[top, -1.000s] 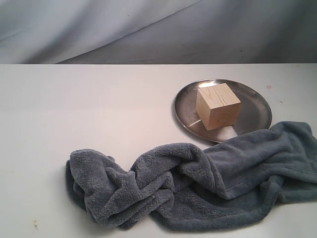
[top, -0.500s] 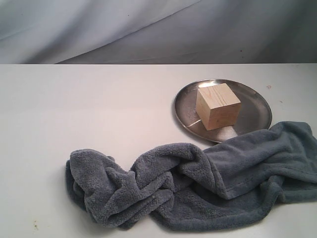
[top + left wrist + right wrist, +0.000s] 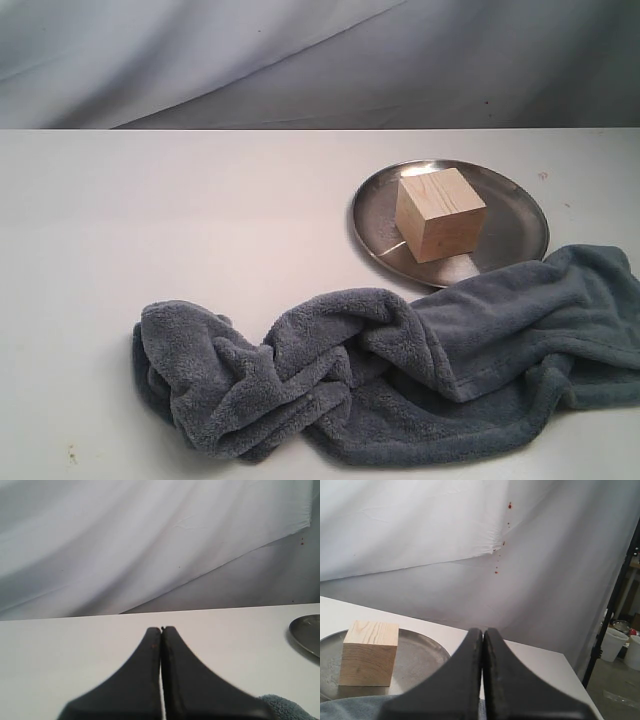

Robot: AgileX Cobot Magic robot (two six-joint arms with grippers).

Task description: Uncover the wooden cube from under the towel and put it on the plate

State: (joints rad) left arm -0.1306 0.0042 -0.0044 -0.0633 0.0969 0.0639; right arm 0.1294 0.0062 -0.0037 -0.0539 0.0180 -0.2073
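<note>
**A:** Nothing has moved since a second ago. The towel, cube and plate all sit the same in the exterior view.

**B:** Fine. Layout, left to right?

**A:** White desk point(image 3: 200, 220). The towel point(image 3: 380, 380) lies crumpled along the near side, bunched thick at its left end and spreading flatter to the right. The wooden cube point(image 3: 440, 213) stands on the plate point(image 3: 515, 225), right of centre and behind the towel. The cube is fully uncovered, with one corner turned toward the camera. The towel's far edge laps over the plate's near rim.

**B:** Do the arms show in that view?

**A:** Neither does. The tools show only in the wrist views.

**B:** Left one?

**A:** The left tool point(image 3: 161, 630) has its fingers pressed together with nothing between them. Its camera catches just a sliver of plate rim point(image 3: 306, 632) and a scrap of towel point(image 3: 282, 705). The cube shows only in the other two views.

**B:** Right one?

**A:** The right tool point(image 3: 483, 630) is the same, fingers closed on each other and empty. The cube point(image 3: 369, 652) is beside it, sitting on the plate and apart from the tool. The grain rings on the cube's side face are clear here but faint in the exterior view. A bit of towel lies in front.

**B:** Anything extra in that view?

**A:** White buckets point(image 3: 612, 642) and a dark stand point(image 3: 610, 605) past the end of the desk, seen only from that wrist. A pale draped backdrop point(image 3: 300, 60) is in all three views.
</note>
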